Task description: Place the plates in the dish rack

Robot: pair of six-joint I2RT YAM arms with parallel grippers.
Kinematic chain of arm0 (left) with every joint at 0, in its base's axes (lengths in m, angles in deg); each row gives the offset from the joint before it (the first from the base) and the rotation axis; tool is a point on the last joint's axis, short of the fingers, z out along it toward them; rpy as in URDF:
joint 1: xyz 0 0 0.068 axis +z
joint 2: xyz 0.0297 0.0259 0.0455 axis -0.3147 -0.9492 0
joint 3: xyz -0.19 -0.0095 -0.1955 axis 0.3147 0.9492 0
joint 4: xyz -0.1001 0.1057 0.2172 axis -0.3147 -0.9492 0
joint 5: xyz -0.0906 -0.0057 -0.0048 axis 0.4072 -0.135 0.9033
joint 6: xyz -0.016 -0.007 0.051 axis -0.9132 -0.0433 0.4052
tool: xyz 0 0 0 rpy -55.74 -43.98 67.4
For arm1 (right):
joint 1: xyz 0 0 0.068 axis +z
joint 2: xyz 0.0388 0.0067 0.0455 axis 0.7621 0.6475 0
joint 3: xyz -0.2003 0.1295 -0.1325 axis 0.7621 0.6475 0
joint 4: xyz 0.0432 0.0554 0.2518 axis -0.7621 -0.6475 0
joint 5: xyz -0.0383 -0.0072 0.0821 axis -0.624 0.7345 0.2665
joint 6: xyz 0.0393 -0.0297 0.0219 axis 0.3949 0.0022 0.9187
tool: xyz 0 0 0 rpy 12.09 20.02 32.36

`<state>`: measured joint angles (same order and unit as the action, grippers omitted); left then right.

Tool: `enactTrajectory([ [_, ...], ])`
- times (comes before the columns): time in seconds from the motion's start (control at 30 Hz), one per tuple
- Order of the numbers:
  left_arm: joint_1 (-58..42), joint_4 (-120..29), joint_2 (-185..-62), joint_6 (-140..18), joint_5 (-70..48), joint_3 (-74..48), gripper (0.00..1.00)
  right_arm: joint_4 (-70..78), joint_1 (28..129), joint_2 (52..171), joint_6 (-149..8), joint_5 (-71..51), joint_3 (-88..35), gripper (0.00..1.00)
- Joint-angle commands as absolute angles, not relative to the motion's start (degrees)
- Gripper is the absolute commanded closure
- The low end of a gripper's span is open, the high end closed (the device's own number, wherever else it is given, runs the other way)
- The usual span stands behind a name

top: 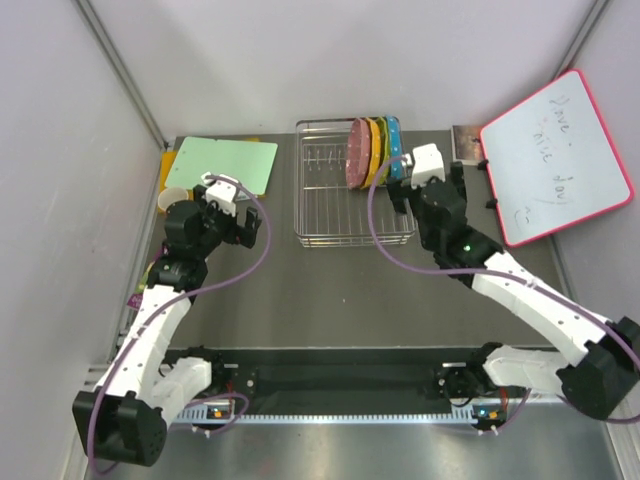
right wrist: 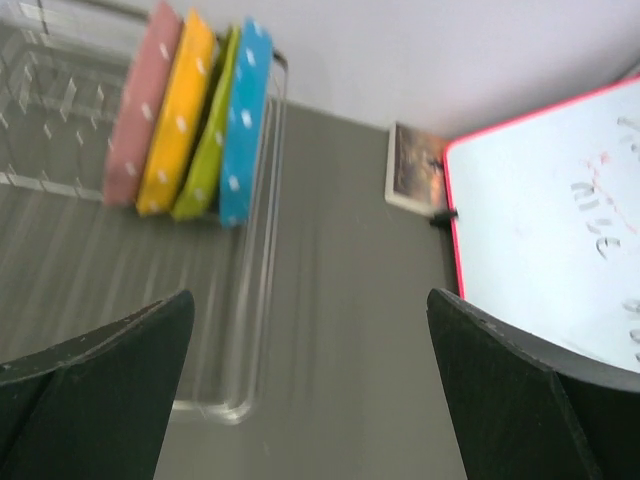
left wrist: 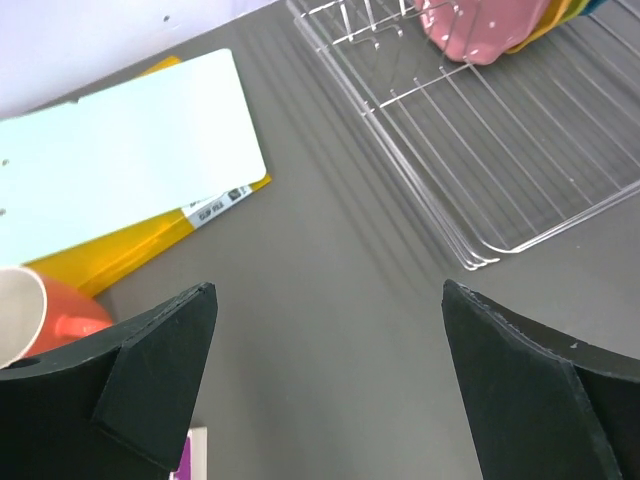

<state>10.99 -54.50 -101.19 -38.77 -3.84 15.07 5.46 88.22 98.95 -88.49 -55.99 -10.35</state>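
The grey counter (top: 330, 285) holds the dish rack (top: 325, 215) at the back. All four plates (right wrist: 185, 115) stand on edge in its right end: pink, orange, yellow-green, blue. The left gripper (left wrist: 330, 335) and right gripper (right wrist: 310, 345) are spread wide and hold nothing. No plates look left to load, so the job looks done.

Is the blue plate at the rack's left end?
No, the blue plate stands at the right end of the rack; the pink plate is leftmost.
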Motion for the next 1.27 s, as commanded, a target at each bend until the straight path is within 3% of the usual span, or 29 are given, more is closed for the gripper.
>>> enactTrajectory([
  [0.0, 11.22, -56.06, -99.56, -41.7, -8.62, 15.77, 0.01, 5.03, 85.08, 91.41, -88.27, -51.3, -1.59, 0.0],
  [0.2, 11.22, -57.91, -98.33, -47.85, -15.03, 19.54, 0.01, -2.28, 75.85, 80.09, -88.7, -42.67, 8.61, 0.0],
  [0.33, 11.31, -54.93, -90.53, -46.56, -21.02, 25.76, 0.01, 1.14, 72.77, 69.88, -92.13, -33.61, 16.88, 0.0],
  [0.43, 11.31, -48.52, -85.17, -42.34, -21.1, 33.31, 0.01, -5.88, 72.94, 67.58, -91.73, -24.29, 15.76, 0.0],
  [0.5, 11.31, -42.27, -82.34, -41.63, -19.8, 36.5, 0.01, -8.76, 73.12, 67.31, -86.1, -28.12, 12.96, 0.0],
  [0.8, 11.31, -46.93, -82.33, -44.52, -13.98, 34.58, 0.01, -38.72, 73.12, 75.04, -88.62, -28.08, -6.91, 0.0],
  [1.23, 11.31, -47.54, -79.96, -43.47, -15.92, 32.91, 0.01, -39.73, 73.03, 79.71, -83.96, -33.95, -8.51, 0.0],
])
